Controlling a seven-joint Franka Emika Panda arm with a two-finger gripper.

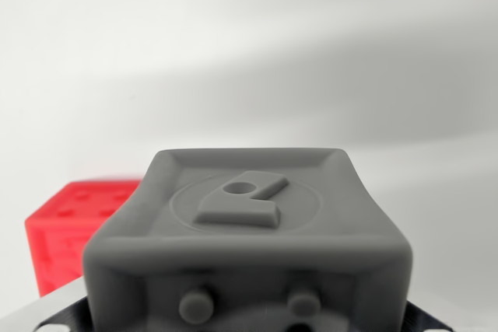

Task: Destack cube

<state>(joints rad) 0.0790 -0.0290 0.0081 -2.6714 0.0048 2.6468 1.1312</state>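
A grey cube (249, 239) is filling the lower middle of the wrist view, its raised round emblem facing up — it sits between the dark gripper parts at the bottom corners, so it looks held. A red cube (74, 235) is sitting on the white surface (311, 52) at the wrist view's left, partly hidden behind the grey cube — studs are showing on its top.

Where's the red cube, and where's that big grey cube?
red cube (66, 231), wrist view, on its dimpled side face at lower left.
grey cube (247, 200), wrist view, on the raised round emblem on top.
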